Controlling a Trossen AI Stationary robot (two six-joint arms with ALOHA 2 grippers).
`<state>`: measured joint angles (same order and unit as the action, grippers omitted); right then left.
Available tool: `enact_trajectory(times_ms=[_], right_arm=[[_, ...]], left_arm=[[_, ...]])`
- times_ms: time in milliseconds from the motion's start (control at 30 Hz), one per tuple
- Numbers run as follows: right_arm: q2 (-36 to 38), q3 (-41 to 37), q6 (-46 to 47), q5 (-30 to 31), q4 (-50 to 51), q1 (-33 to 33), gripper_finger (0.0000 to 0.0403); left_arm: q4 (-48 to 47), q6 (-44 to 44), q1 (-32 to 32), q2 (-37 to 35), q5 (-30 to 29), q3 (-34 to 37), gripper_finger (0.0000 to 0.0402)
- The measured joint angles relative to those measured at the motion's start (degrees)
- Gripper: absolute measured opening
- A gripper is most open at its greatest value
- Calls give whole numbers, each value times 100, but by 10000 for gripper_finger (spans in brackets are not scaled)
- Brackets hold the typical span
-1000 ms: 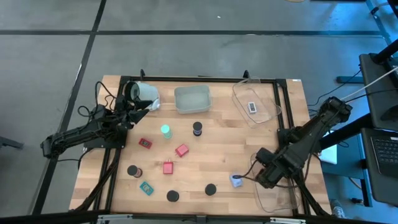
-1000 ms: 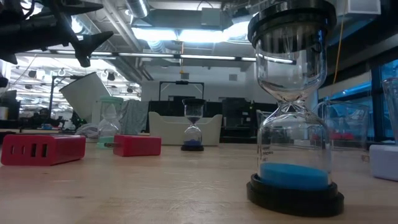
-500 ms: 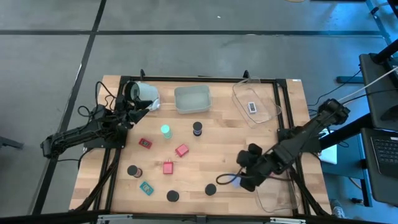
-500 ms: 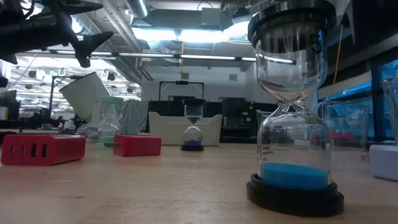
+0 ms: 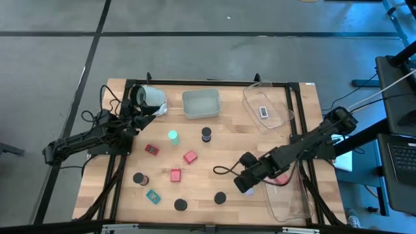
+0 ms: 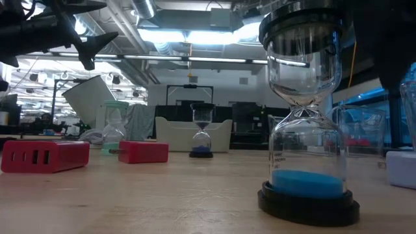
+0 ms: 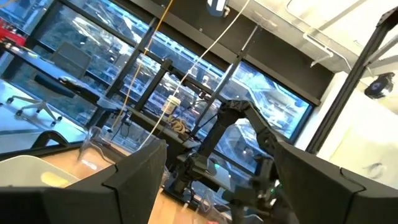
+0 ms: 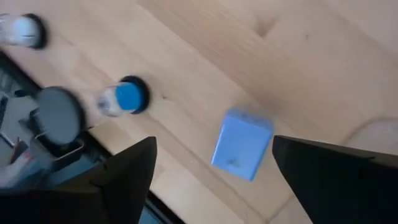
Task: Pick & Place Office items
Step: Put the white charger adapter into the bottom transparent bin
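Observation:
Small office items lie spread on the wooden table: red blocks, a green round one, black-capped hourglasses, black caps and a teal rectangle. A pale blue block rests flat on the wood. My right gripper hangs open above it, pointing steeply down, one finger on either side, clear of it. My left gripper waits open and bare at the far left.
A white cup lies tipped beside the left gripper. A grey tray and a clear tray holding one small item stand at the far edge. Another clear tray sits near right. A blue-sand hourglass stands close to the low camera.
My right gripper has swung from over the near-right clear tray toward the table's left, sinking a little, and now covers the pale blue block in the high view. The block and the other items have not moved. My left arm has kept still.

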<state>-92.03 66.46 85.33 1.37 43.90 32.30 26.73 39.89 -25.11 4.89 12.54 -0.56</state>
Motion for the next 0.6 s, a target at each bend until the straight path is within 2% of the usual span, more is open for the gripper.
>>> enact_trajectory(times_ms=[200,400,500,600], right_arm=[[-588,147,77,-388,-20,-60,325],[-1025,582,-512,-572,173,-60,325],[-1157,741,-1163,-564,197,-60,325],[-1241,855,-2586,-477,201,13,325]], left_arm=[[-1,-12,1,0,68,0,296],[-14,-14,-1,-1,136,0,296],[-35,-14,0,-1,265,0,296],[-127,-14,1,-2,277,0,296]])
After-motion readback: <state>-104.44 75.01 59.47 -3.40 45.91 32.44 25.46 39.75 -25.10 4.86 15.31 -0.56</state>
